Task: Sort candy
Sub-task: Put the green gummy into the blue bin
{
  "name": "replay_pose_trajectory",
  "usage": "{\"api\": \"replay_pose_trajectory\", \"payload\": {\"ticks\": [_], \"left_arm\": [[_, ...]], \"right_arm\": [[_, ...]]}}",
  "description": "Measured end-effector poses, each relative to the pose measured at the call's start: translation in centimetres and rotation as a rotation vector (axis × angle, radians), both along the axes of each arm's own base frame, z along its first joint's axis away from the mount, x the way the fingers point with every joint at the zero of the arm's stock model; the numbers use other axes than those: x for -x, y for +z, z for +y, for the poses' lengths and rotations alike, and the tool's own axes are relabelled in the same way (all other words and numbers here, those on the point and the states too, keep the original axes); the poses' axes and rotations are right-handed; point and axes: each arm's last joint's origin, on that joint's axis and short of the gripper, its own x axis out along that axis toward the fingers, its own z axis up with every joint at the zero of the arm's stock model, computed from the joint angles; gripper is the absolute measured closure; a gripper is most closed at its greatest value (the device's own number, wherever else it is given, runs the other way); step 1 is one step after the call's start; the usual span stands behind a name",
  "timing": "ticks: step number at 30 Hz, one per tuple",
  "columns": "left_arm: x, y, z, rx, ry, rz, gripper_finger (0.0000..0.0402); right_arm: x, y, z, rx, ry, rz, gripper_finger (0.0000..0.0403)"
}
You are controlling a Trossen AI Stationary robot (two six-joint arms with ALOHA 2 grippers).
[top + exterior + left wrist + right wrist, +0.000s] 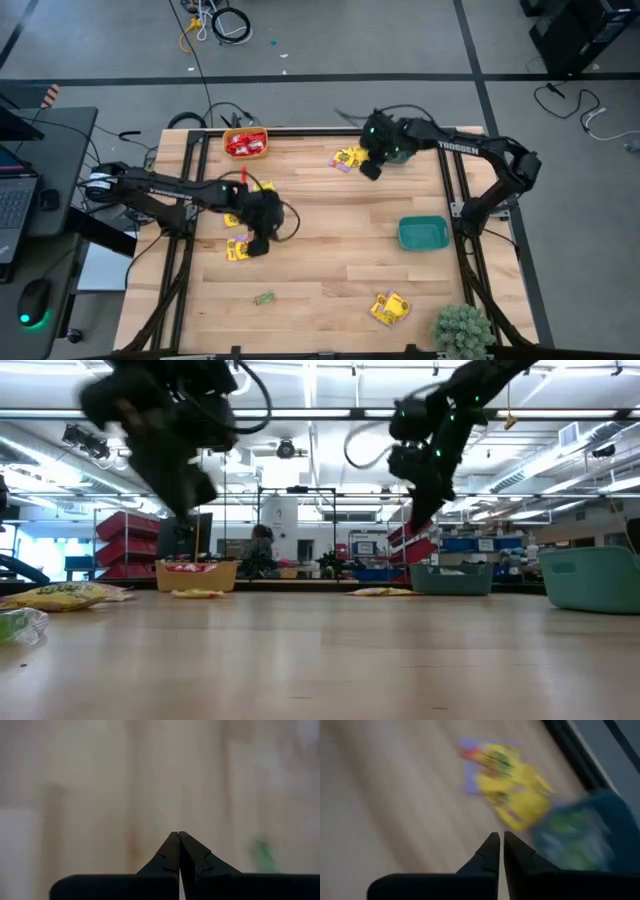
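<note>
Yellow candy packets lie in several spots: one pile (348,158) by the table's far edge, one (238,248) at the left, one (390,308) near the front. A pale green packet (264,297) lies alone toward the near edge. Red packets fill the orange bowl (246,143). My left gripper (258,245) is shut and empty over the wood, just right of the left yellow pile. In its wrist view (178,834) blurred wood and a faint green blur show. My right gripper (368,172) is shut and empty, raised beside the far yellow pile (512,785).
The teal bowl (423,233) stands near the table's right edge, and a green plant (462,330) at the near right corner. A black frame rail (455,180) borders the table. Bare wood lies across the middle.
</note>
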Motion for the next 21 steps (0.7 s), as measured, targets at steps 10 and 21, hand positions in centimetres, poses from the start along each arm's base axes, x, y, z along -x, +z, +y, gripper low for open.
{"api": "replay_pose_trajectory", "payload": {"ticks": [10, 21], "left_arm": [[1.9, -0.5, -6.1, -0.004, -0.020, 0.144, 0.0401], [3.1, -1.8, -12.9, 0.101, 0.018, 0.178, 0.0349]], "right_arm": [[-4.6, -0.6, 7.7, 0.030, 0.209, -0.181, 0.0402], [-6.1, -0.2, 13.1, 0.075, 0.274, -0.240, 0.0402]]}}
